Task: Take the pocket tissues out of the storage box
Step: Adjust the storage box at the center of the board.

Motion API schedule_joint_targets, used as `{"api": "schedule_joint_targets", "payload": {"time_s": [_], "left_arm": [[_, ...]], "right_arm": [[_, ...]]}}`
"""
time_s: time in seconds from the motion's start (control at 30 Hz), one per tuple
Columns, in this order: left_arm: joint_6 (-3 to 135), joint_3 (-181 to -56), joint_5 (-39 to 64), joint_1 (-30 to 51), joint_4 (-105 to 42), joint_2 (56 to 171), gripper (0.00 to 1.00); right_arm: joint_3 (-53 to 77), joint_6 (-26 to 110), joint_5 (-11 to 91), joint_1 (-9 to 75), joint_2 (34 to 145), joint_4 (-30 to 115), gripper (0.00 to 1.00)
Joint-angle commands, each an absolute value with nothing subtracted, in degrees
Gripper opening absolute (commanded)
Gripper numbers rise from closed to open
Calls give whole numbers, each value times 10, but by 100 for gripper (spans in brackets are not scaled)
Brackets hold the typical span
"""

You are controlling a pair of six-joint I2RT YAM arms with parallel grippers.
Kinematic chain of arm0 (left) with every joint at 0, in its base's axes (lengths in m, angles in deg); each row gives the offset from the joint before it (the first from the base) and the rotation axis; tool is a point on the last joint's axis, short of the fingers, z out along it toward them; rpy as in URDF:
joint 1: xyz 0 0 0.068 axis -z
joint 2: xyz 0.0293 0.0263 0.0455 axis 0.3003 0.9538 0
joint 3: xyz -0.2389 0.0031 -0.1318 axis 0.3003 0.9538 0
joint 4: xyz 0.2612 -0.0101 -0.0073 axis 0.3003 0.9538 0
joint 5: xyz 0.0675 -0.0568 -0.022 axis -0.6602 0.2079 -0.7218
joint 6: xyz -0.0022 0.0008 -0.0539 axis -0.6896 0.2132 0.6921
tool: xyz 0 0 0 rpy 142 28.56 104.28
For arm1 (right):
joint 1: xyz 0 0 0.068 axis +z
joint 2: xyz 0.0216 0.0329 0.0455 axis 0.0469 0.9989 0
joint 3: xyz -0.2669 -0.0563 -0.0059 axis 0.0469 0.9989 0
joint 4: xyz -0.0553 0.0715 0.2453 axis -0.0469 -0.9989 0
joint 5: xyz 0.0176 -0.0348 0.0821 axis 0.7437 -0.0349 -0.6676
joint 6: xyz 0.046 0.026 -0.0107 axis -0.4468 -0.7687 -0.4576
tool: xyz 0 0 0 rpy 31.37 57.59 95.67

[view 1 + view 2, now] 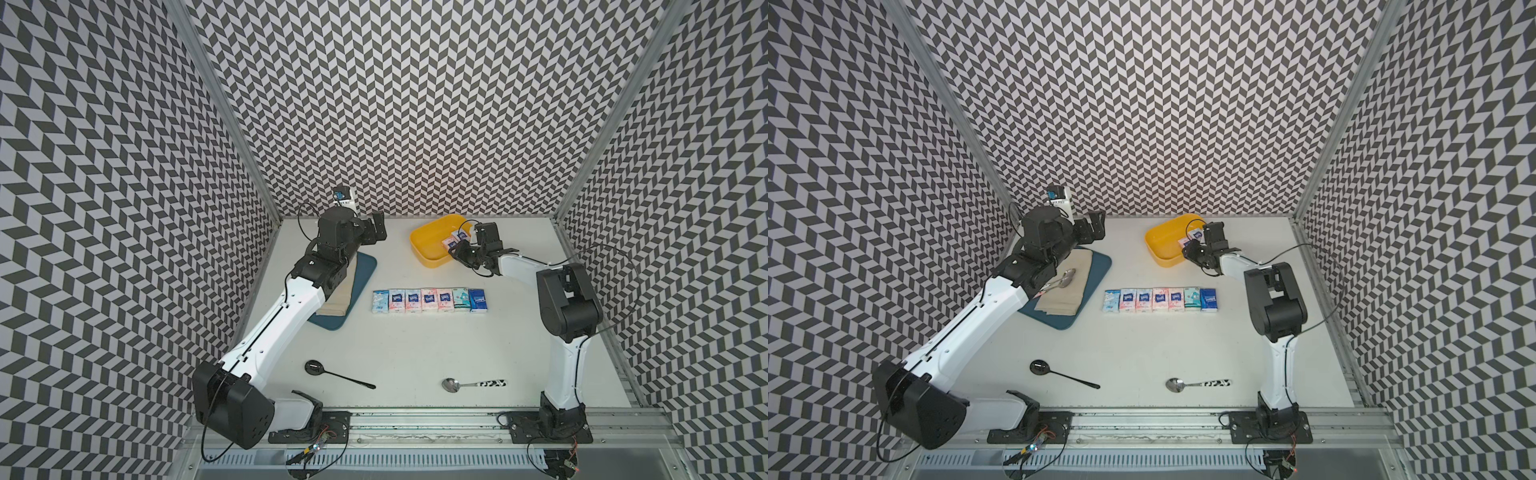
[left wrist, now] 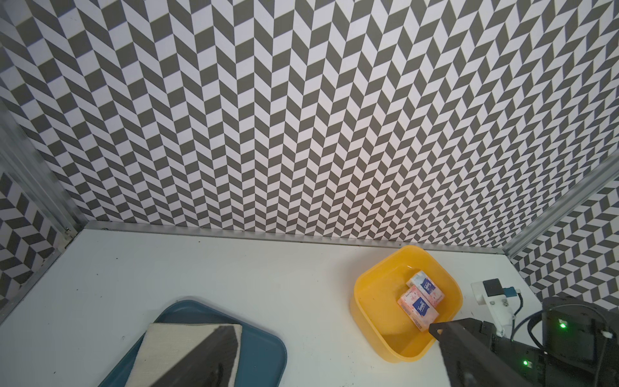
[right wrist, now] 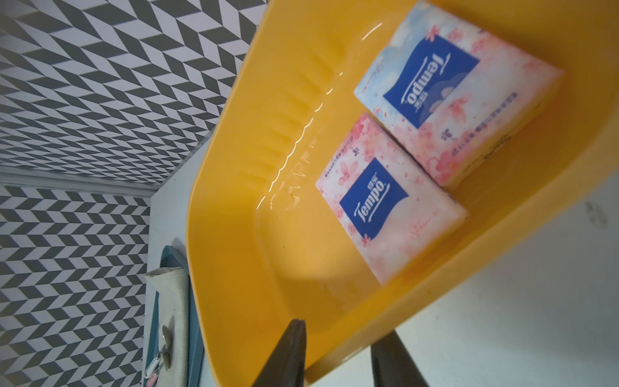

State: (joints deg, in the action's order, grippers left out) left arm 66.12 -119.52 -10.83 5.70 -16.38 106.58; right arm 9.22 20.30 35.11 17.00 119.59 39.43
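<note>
Yellow plastic storage box (image 1: pixel 422 241) at the far side of the bench (image 1: pixel 415 353), holding two pocket tissue packs. Seven packs (image 1: pixel 428 300) are laid in a row on the bench, well apart from the box. The near pack (image 3: pixel 385 207) and the far pack (image 3: pixel 459 97) are shown lying flat, side by side and touching, against the wall on the right arm's side. The right gripper (image 3: pixel 341 330) is held at the box rim, fingers parted and empty, one over the box floor and one over the bench. The near pack lies just ahead of it, long axis oblique to the finger line, so a wrist turn is judged necessary. The left gripper (image 2: pixel 333 326) is spread wide, empty and farther off.
</note>
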Motion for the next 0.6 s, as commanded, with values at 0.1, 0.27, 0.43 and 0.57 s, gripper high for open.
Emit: {"api": "schedule_joint_targets", "payload": {"time_s": [0.1, 0.27, 0.43, 0.57], "left_arm": [[655, -1196, -103, 51, -169, 1047, 99], [656, -1198, -104, 49, -169, 1047, 99], [656, -1197, -104, 48, -168, 1048, 99], [656, -1198, -104, 48, -169, 1049, 99]], "right_arm": [[55, 219, 357, 153, 1226, 384, 23], [32, 253, 364, 145, 1229, 357, 20], [8, 298, 388, 139, 1230, 319, 18], [-15, 346, 396, 132, 1230, 286, 18]]}}
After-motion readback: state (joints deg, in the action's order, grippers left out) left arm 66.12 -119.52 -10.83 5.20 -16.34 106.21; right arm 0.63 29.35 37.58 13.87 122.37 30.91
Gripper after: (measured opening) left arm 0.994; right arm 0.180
